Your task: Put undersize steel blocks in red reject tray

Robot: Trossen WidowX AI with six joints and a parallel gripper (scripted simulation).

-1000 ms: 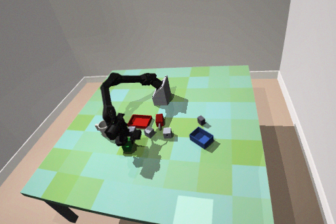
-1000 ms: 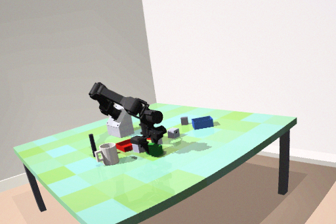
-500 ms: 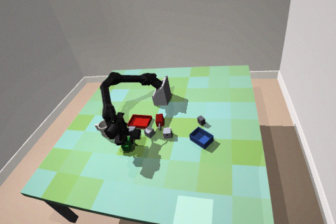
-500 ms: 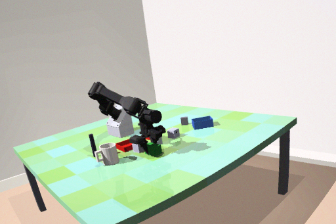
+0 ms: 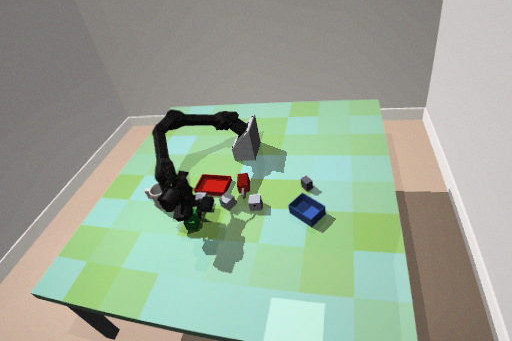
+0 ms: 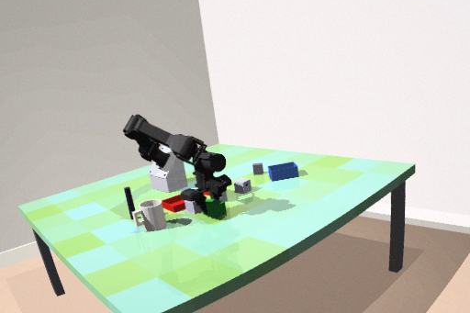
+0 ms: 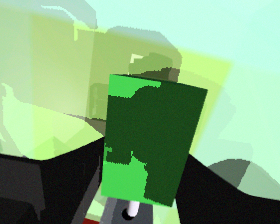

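Note:
My gripper [image 5: 193, 210] [image 6: 207, 197] [image 7: 143, 141] is shut on the green gauge [image 5: 192, 222] [image 6: 215, 208] [image 7: 163, 135], low over the table. In the wrist view its pale pin [image 7: 134, 208] reaches toward a grey block [image 7: 112, 212] and shows beside that block's dark hole; whether it is in the hole I cannot tell. The nearest block [image 5: 200, 196] [image 6: 191, 207] is partly hidden by the gripper. Another block [image 5: 228, 201] sits to its right, and a third [image 5: 255, 202] [image 6: 242, 185] shows a hole. The red tray [image 5: 212, 185] [image 6: 173, 204] looks empty.
A red piece with a grey pin [image 5: 243, 180] stands beside the red tray. A dark cube [image 5: 306, 183] [image 6: 258, 169] sits near the blue tray [image 5: 307, 210] [image 6: 283, 172]. A mug [image 5: 155, 190] [image 6: 154, 216] and a black upright stick [image 6: 129, 203] stand near the arm.

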